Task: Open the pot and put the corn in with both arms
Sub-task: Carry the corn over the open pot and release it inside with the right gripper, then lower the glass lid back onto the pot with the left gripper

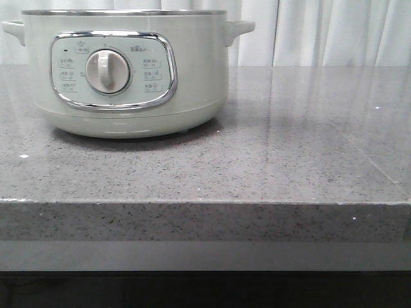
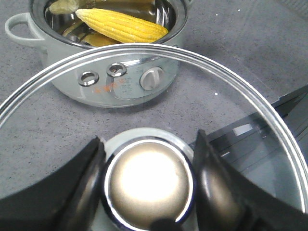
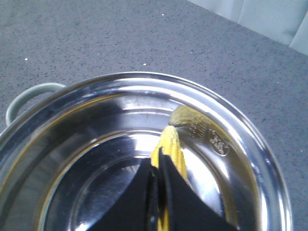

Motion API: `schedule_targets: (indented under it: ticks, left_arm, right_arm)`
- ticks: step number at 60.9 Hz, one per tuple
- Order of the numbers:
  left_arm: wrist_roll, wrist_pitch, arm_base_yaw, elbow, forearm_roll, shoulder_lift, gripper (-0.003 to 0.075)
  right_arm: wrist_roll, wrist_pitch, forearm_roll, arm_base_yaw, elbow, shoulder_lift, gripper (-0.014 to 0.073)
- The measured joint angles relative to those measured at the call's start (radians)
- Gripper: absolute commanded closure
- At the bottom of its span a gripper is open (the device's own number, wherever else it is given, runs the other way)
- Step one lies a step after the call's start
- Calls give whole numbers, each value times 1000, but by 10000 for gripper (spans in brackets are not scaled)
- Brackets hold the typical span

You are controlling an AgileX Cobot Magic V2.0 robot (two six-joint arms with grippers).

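The right gripper (image 3: 159, 180) was poised above the open pot (image 3: 231, 125), its fingers empty over the corn (image 3: 174, 149), which lay inside the steel bowl. The left gripper (image 2: 147, 180) clasped the knob (image 2: 147, 185) of the glass lid (image 2: 250, 101), holding it off beside the pot on the grey counter (image 1: 289, 147).

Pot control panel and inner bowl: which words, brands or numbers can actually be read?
"Bear": brand beside the dial on the pot control panel.
Panel setting labels: too small to read.
Orange print on the panel, left wrist view: blurred.
Stamp on the inner bowl wall: unreadable.
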Motion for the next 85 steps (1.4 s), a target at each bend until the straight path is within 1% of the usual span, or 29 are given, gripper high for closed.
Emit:
schedule_targets:
  ticks: [6,11,21,29,41,51,57,66,73,85]
  left_arm:
    - [0,0,0,0,0,0,584]
    - [0,0,0,0,0,0,584]
    - [0,0,0,0,0,0,584]
    - [0,0,0,0,0,0,584]
    - [0,0,0,0,0,0,584]
    - [0,0,0,0,0,0,584]
    - [0,0,0,0,0,0,584]
    - [0,0,0,0,0,0,584]
    - [0,0,0,0,0,0,584]
    - [0,-6,0,0,0,0,584]
  right_arm:
    - [0,29,-15,-31,0,-20,653]
    - [2,70,-17,-77,0,-46,653]
    - [21,120,-22,-217,46,-122,653]
    - [31,116,-27,-354,171,-217,653]
    - [37,61,-33,-504,388,-374,653]
    - [30,-34,-34,-519,598,-535,653]
    - [22,-110,-34,-499,725,-652,653]
    - [19,-223,-34,-461,961,-854,653]
    - [19,-276,-34,-447,1142,-1022,653]
    - [17,-318,-34,-445,1358,-1269,653]
